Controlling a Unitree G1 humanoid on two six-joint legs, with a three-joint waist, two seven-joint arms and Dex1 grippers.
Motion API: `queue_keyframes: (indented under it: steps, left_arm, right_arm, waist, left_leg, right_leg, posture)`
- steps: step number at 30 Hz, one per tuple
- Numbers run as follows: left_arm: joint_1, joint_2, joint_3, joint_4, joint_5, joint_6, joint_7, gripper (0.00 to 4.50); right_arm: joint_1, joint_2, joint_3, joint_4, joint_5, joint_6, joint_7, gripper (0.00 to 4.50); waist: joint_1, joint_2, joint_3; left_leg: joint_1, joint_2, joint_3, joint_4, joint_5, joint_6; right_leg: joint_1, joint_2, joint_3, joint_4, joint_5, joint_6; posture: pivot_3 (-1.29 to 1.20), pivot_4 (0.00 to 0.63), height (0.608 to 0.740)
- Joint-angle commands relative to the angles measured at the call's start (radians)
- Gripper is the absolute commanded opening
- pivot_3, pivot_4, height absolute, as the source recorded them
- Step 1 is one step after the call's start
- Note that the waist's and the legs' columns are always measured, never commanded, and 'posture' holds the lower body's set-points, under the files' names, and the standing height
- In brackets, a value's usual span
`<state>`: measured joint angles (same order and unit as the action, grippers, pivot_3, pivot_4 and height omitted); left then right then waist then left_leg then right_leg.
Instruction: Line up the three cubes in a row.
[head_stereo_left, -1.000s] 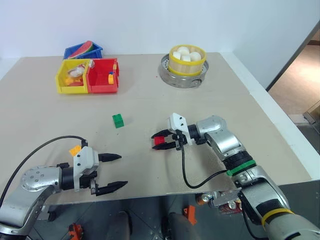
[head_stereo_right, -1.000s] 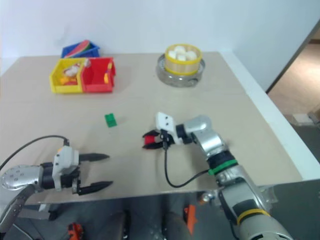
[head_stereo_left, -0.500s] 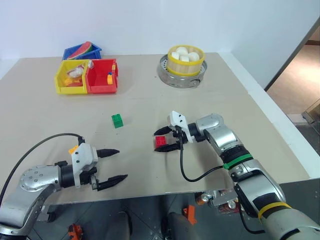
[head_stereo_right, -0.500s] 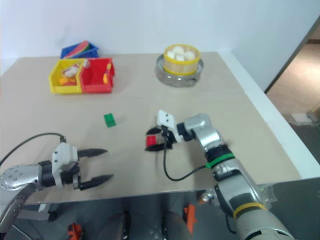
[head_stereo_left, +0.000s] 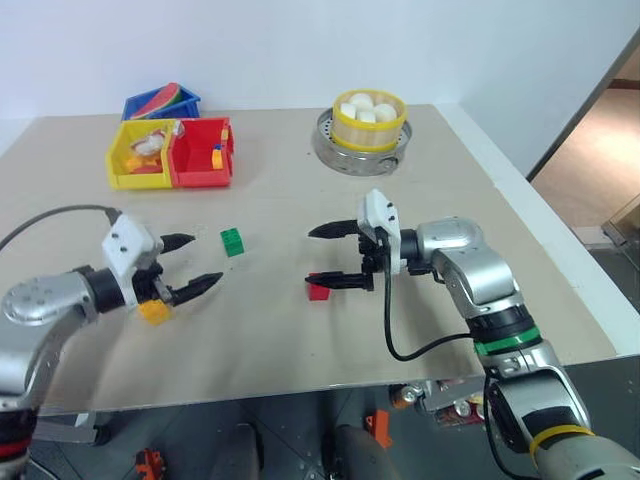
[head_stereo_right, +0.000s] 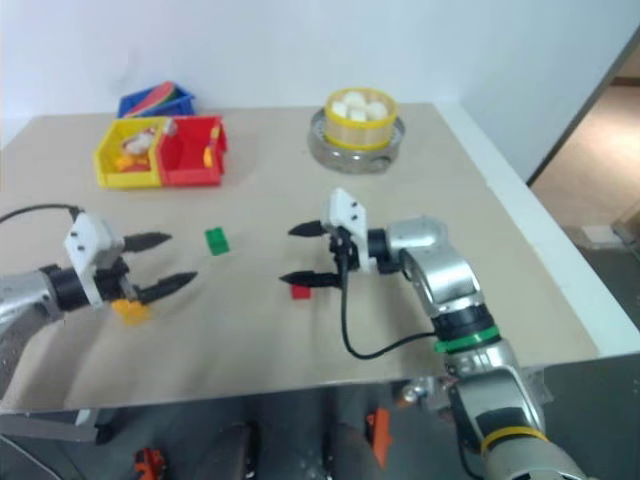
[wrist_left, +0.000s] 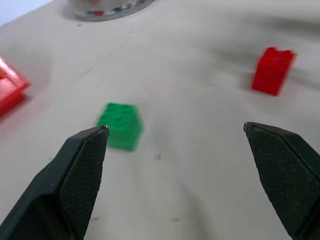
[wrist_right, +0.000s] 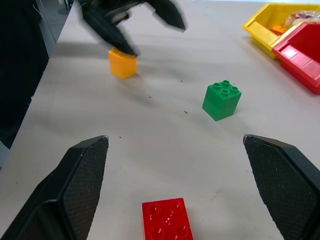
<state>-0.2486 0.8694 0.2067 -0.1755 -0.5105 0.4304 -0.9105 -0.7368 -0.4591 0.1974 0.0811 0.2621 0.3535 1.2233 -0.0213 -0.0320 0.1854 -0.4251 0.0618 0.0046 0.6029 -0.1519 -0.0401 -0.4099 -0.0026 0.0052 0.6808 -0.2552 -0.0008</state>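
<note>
No writing or brand mark can be read anywhere. The beige surface (head_stereo_left: 300, 210) is the biggest thing, with wide bare room through its middle and along its near edge; a metal steamer dish (head_stereo_left: 365, 150) with a yellow basket of white balls sits at the far side, and blue (head_stereo_left: 160, 103), yellow (head_stereo_left: 125, 170) and red bins (head_stereo_left: 205, 165) stand together at the far left. The right gripper (head_stereo_left: 325, 257) hangs above the surface with fingers released and wide apart; the red cube (head_stereo_left: 318, 291) lies on the surface just below the nearer finger, not touching it. The left gripper (head_stereo_left: 195, 262) is spread open too, holding nothing, with the yellow-orange cube (head_stereo_left: 153, 312) lying beneath it and the green cube (head_stereo_left: 232, 241) just beyond its fingertips, well apart from the red one
</note>
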Motion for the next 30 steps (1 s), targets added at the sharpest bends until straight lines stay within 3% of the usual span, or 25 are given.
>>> queue_keyframes:
  steps: [1,4,16,30]
  left_arm:
    - [-0.119,0.036,-0.021,0.144,0.021,-0.022,-0.089,4.50]
    - [-0.278,0.028,-0.102,0.340,0.080,-0.057,-0.179,4.50]
    - [-0.644,-0.074,-0.270,0.952,0.301,-0.301,-0.395,4.50]
    - [-0.823,-0.207,-0.312,1.297,0.471,-0.513,-0.396,4.50]
  right_arm:
    - [0.006,-0.011,-0.006,-0.073,0.009,0.000,-0.018,4.48]
    - [0.008,-0.007,-0.003,-0.073,-0.007,-0.033,-0.038,4.48]
    - [0.023,-0.035,0.004,-0.066,-0.052,-0.095,-0.087,4.48]
    - [0.076,-0.085,-0.009,-0.121,-0.040,-0.077,-0.119,4.48]
  waist:
    - [0.000,0.000,0.000]
    - [0.000,0.000,0.000]
    - [0.000,-0.001,0.000]
    - [-0.001,-0.001,-0.001]
  left_leg:
    - [0.000,0.000,0.000,0.000,0.000,0.000]
    - [-0.001,0.000,0.000,0.000,0.000,0.000]
    - [-0.014,0.000,0.000,0.003,0.000,0.000]
    - [-0.014,0.000,0.000,0.005,0.000,0.000]
  right_leg:
    - [0.000,0.000,0.000,0.000,0.000,0.000]
    - [-0.001,0.000,0.000,0.000,0.000,0.000]
    - [-0.013,0.003,0.001,0.002,0.000,0.001]
    - [-0.012,0.003,0.001,0.003,0.001,0.002]
  posture:
    - [0.00,0.150,0.740]
    - [0.00,0.150,0.740]
    - [0.00,0.150,0.740]
    - [0.00,0.150,0.740]
